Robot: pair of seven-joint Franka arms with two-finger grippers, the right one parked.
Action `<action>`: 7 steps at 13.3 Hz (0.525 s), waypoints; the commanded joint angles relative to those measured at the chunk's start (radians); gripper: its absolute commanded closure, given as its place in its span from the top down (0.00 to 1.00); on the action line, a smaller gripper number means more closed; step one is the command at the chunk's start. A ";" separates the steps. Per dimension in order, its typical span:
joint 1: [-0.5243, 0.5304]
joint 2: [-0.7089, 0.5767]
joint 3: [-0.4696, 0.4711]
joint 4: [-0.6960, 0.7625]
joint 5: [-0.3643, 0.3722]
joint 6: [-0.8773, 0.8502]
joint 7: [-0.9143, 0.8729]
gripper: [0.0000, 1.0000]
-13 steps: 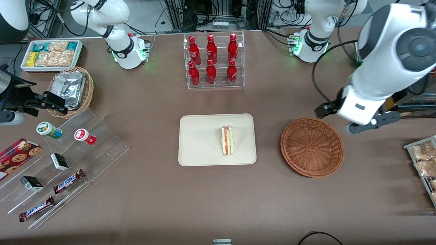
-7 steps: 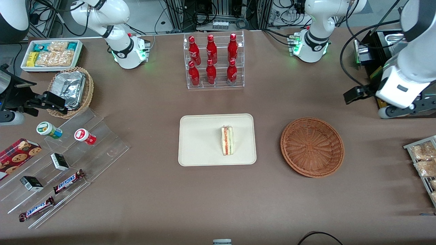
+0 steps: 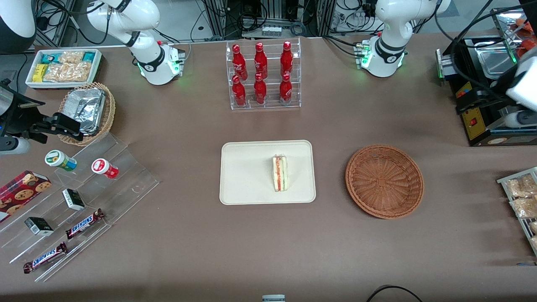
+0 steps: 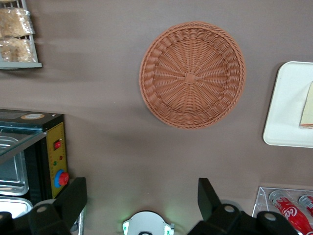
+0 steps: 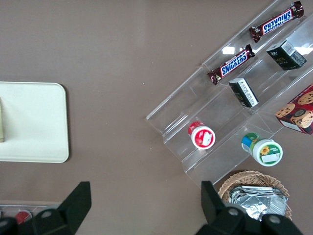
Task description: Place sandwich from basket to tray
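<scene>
The sandwich (image 3: pixel 280 173), a white wedge with red and green filling, lies on the cream tray (image 3: pixel 247 176) at the table's middle. The reddish-brown wicker basket (image 3: pixel 384 181) stands empty beside the tray, toward the working arm's end. My left gripper (image 4: pixel 142 198) is open and empty, its two black fingers (image 4: pixel 73 198) spread wide. It hangs high above the table, farther from the front camera than the basket, at the working arm's end (image 3: pixel 514 119). The left wrist view shows the basket (image 4: pixel 192 74), the tray's edge (image 4: pixel 286 107) and a sliver of the sandwich (image 4: pixel 308 105).
A clear rack of red bottles (image 3: pixel 263 75) stands farther from the camera than the tray. A black appliance with a red button (image 3: pixel 478 119) and a rack of snack packets (image 3: pixel 520 199) sit at the working arm's end. A stepped acrylic display (image 3: pixel 84 201) lies toward the parked arm's end.
My left arm has swung away from above the basket's edge toward the working arm's end of the table, and is now mostly out of the front view. Sandwich, tray and basket have not moved.
</scene>
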 commanded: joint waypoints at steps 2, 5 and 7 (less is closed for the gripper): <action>-0.056 -0.053 0.084 -0.031 -0.015 -0.012 0.021 1.00; -0.056 -0.045 0.084 -0.025 -0.055 -0.013 0.020 1.00; -0.067 -0.018 0.084 0.007 -0.043 -0.015 0.024 1.00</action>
